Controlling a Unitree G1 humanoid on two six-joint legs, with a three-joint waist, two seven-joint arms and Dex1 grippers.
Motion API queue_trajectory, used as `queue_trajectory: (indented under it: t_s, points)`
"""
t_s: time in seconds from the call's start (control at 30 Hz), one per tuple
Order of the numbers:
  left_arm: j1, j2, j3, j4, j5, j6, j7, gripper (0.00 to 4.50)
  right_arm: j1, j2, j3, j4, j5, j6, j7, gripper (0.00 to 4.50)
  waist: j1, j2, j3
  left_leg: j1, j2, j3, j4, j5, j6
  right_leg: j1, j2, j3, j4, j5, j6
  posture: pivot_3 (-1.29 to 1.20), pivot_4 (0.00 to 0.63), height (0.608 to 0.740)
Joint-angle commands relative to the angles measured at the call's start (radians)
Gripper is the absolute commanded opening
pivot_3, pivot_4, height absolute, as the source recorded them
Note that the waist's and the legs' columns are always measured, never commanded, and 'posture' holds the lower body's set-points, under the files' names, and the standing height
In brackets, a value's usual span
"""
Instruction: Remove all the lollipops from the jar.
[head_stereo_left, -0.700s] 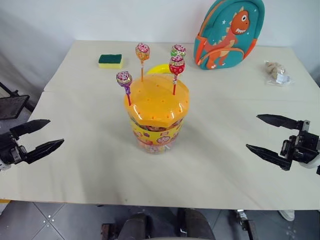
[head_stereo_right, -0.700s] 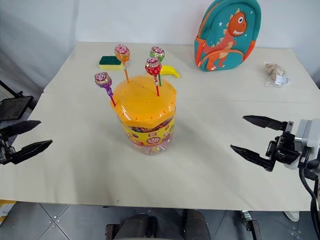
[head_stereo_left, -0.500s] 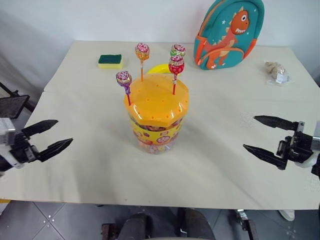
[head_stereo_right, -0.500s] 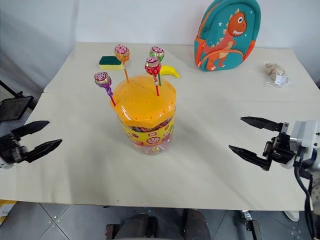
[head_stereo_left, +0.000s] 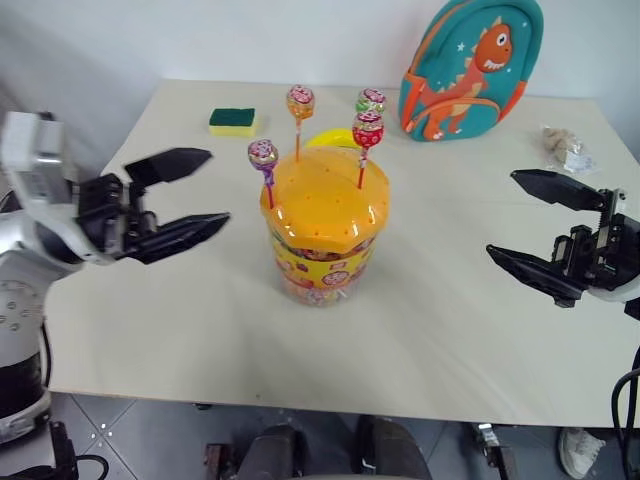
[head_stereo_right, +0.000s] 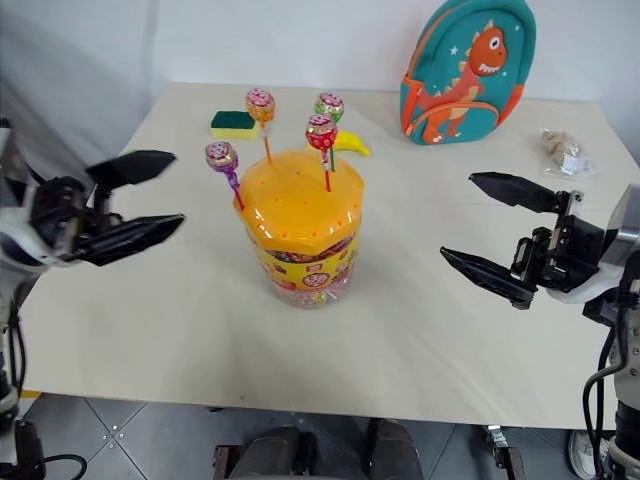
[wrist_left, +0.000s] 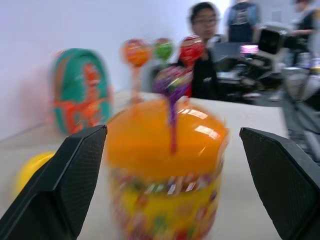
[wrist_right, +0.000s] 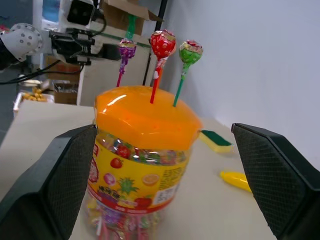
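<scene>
Lollipops (head_stereo_left: 300, 101) stand untouched in jar (head_stereo_left: 323, 240); left tool (head_stereo_left: 193, 190) and right tool (head_stereo_left: 535, 228) spread wide, empty.

Bright, even light from overhead fills the head views, with only soft, faint shadows on the desk (head_stereo_left: 450, 330) beneath the jar (head_stereo_left: 324, 232) and a pale sheen on its orange lid. In the left wrist view the jar, the lollipops (wrist_left: 172, 80) and the backpack (wrist_left: 80, 95) are all smeared and out of focus, with white glare streaks on the lid. The right wrist view is sharp, its lid showing one small highlight.
</scene>
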Motion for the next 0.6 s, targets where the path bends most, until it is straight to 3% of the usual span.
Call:
queue_trajectory:
  t_s: [0.03,0.13,0.37,0.53,0.6]
  points:
    - [-0.066,-0.034,-0.045,-0.008,-0.015,0.015,0.026,4.50,-0.017,-0.016,-0.023,0.001,-0.015,-0.019,0.017,4.48,-0.003,0.000,0.000,0.000,0.001,0.000,0.000,0.000,0.000,-0.001,0.001,0.000,0.000,0.000,-0.001,0.00,0.150,0.740]
    - [-0.115,-0.079,-0.105,0.032,0.035,0.011,0.042,3.92,-0.022,-0.004,-0.013,-0.010,-0.020,-0.012,0.007,4.50,0.005,0.000,0.000,-0.001,0.001,0.001,0.001,0.000,0.000,-0.001,0.005,-0.001,0.000,-0.001,-0.001,0.00,0.150,0.740]
    - [-0.189,-0.152,-0.148,0.065,0.032,0.020,0.026,1.77,-0.021,0.023,0.001,-0.048,-0.019,-0.004,-0.037,4.50,0.007,0.000,0.000,-0.001,0.000,0.001,0.003,0.001,0.001,0.000,0.005,-0.001,0.001,0.000,0.000,0.00,0.150,0.740]
    - [-0.217,-0.146,-0.089,0.106,-0.012,0.037,0.030,0.24,-0.013,0.039,0.004,-0.054,-0.021,-0.007,-0.063,4.50,0.007,-0.001,0.000,-0.001,0.000,0.000,0.003,0.001,0.001,0.000,0.005,-0.001,0.001,0.000,0.000,0.00,0.150,0.740]
    - [-0.244,-0.163,-0.039,0.127,-0.094,0.077,0.073,0.02,-0.017,0.052,0.010,-0.057,-0.016,-0.004,-0.078,4.50,0.006,-0.001,0.000,-0.001,0.000,0.000,0.004,0.001,0.001,0.000,0.005,-0.001,0.001,0.000,0.000,0.00,0.150,0.740]
